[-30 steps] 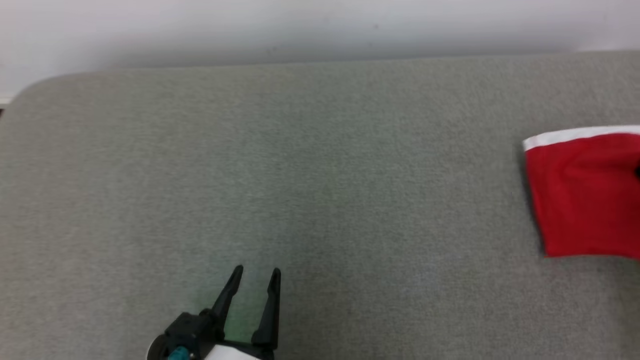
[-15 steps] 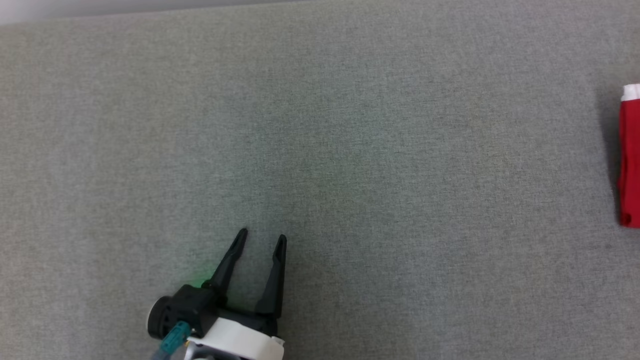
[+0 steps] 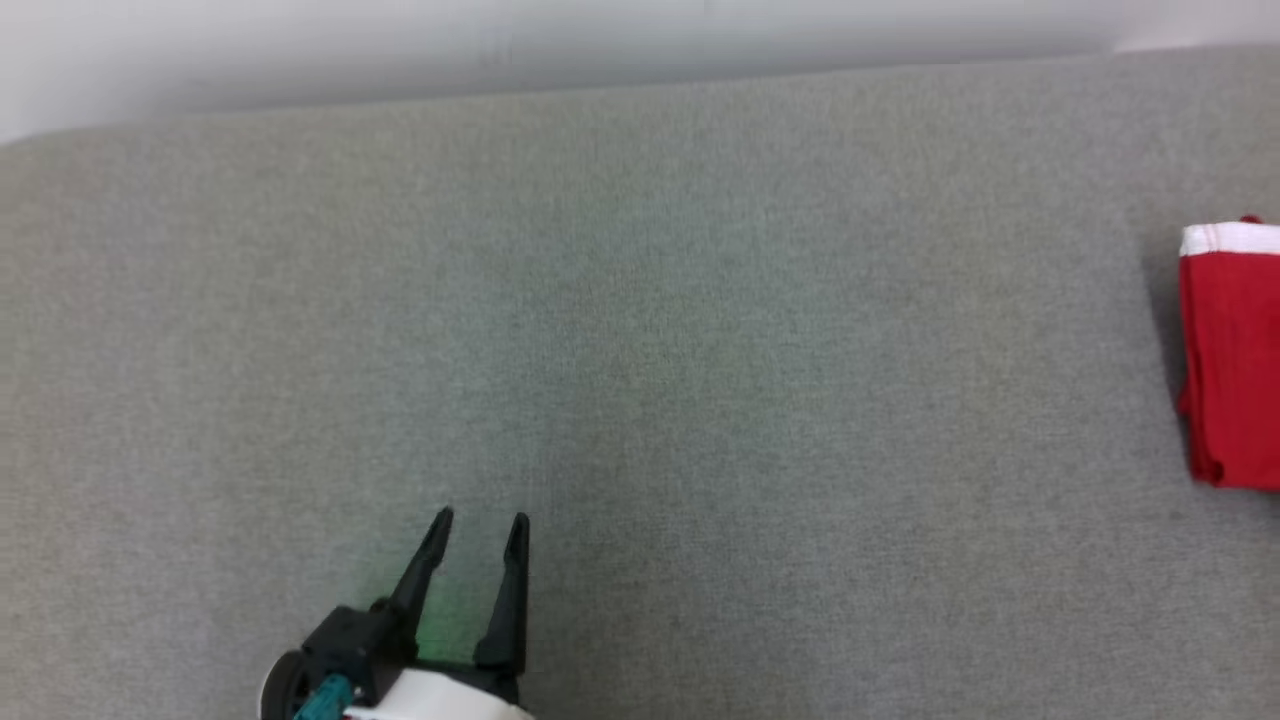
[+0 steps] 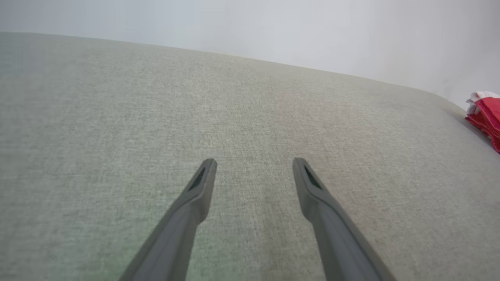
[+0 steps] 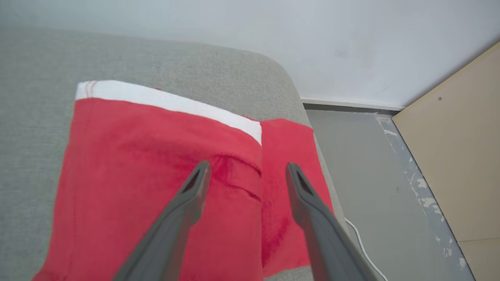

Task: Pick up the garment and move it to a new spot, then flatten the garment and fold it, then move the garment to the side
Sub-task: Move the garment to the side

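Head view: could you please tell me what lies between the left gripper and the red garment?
The head view shows just bare grey fabric surface between the left gripper and the folded red garment.

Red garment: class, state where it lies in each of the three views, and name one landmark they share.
Head view: garment at the right edge, halfway up.
Left wrist view: garment at the far right edge, upper part.
Right wrist view: garment across the centre.
Shared landmark: the grey cushion.
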